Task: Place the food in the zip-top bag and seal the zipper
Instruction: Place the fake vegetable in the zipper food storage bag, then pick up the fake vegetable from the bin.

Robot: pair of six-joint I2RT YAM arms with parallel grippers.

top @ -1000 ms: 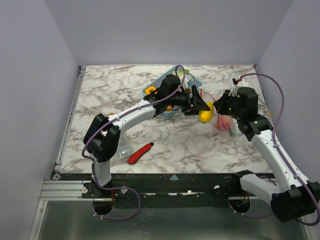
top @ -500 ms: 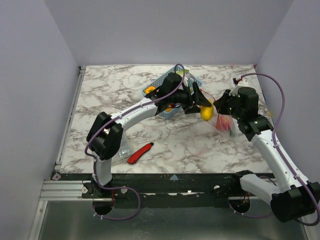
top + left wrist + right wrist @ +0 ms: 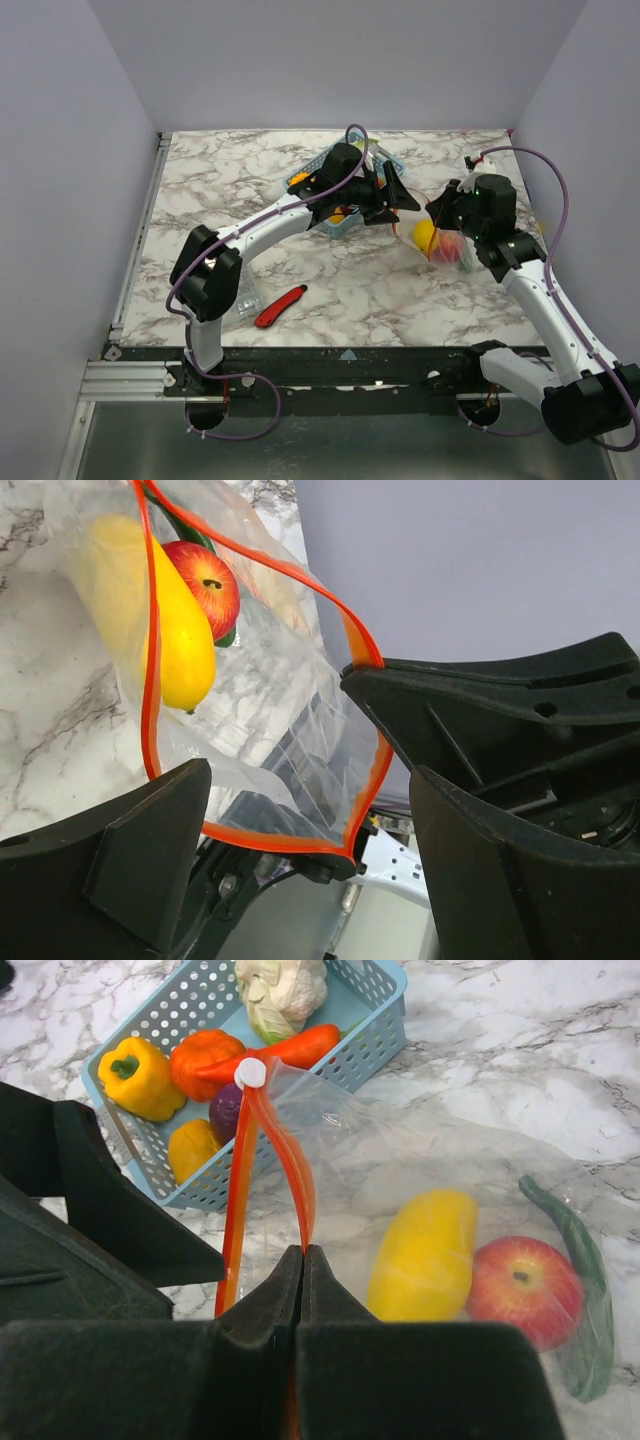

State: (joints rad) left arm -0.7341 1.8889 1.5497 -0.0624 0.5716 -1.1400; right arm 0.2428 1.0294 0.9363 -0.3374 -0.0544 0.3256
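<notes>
Your right jaws are clenched flat together on the zipper (image 3: pixel 300 1195), pinching the narrow orange-red strip just below its small white slider (image 3: pixel 250 1072). Your left jaws stand released, spread wide with nothing between them; through the gap you look straight into the mouth of the zip-top bag (image 3: pixel 270 730), whose orange-red edge loops open in a loose, wavy ring (one side is held by the tips of your right jaws).

The bag is thin, clear and floppy, creased and shiny where it catches the light. It sits right of centre on the tabletop (image 3: pixel 200 190), its mouth held up and its belly lying on the white marble with grey veins. Inside lie three glossy plastic pieces: a long smooth yellow piece (image 3: pixel 425 1255), a round red apple (image 3: pixel 525 1290) touching it on the right, and a slim curved green piece (image 3: pixel 580 1260) along the apple's far side.

Just left of the bag, further back, stands the blue lattice basket (image 3: pixel 375 1035). It holds a lobed yellow pepper (image 3: pixel 138 1078), a ribbed orange pumpkin (image 3: pixel 205 1060), a knobbly white cauliflower (image 3: pixel 280 985), an orange carrot (image 3: pixel 310 1045), a purple piece (image 3: pixel 228 1110) and a small yellow-orange piece (image 3: pixel 192 1148).

Near the left arm's base lies a red utility knife (image 3: pixel 280 306).
</notes>
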